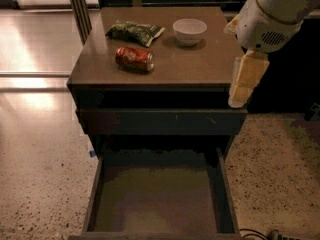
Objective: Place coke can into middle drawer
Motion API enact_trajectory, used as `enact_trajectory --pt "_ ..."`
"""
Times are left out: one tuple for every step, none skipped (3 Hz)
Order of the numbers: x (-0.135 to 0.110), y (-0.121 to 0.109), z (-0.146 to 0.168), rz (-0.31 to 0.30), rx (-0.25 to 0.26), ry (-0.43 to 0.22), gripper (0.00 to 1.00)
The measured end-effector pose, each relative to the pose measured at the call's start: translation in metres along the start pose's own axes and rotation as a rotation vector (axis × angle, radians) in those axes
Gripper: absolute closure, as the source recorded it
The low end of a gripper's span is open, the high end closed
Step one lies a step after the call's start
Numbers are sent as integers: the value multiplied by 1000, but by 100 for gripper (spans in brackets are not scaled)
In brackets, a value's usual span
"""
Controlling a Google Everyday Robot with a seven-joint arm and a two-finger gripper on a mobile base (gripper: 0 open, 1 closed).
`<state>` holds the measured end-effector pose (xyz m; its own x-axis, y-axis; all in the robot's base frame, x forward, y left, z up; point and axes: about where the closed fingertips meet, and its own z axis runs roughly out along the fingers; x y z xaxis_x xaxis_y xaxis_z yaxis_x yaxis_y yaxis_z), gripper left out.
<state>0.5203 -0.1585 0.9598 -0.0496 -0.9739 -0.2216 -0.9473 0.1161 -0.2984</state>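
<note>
The coke can (135, 59) lies on its side on the cabinet top (190, 66), left of centre. The middle drawer (157, 199) is pulled out below, towards the camera, and nothing is inside it. My gripper (245, 81), cream-coloured below a white wrist housing (272, 14), hangs over the cabinet's right front corner. It is well to the right of the can and holds nothing that I can see.
A green-and-white snack bag (134, 31) and a small white bowl (189, 30) sit at the back of the cabinet top. A closed drawer front (160, 121) is above the open drawer. Speckled floor (40, 184) surrounds the cabinet, and a dark post (79, 9) stands at the back left.
</note>
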Motion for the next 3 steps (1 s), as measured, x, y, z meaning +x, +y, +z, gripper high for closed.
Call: enact_trajectory --pt "-54 -52 36 -104 0 -53 0" --pt "-54 -52 36 -105 0 -53 0" --pt "-70 -70 58 -137 -5 -61 0"
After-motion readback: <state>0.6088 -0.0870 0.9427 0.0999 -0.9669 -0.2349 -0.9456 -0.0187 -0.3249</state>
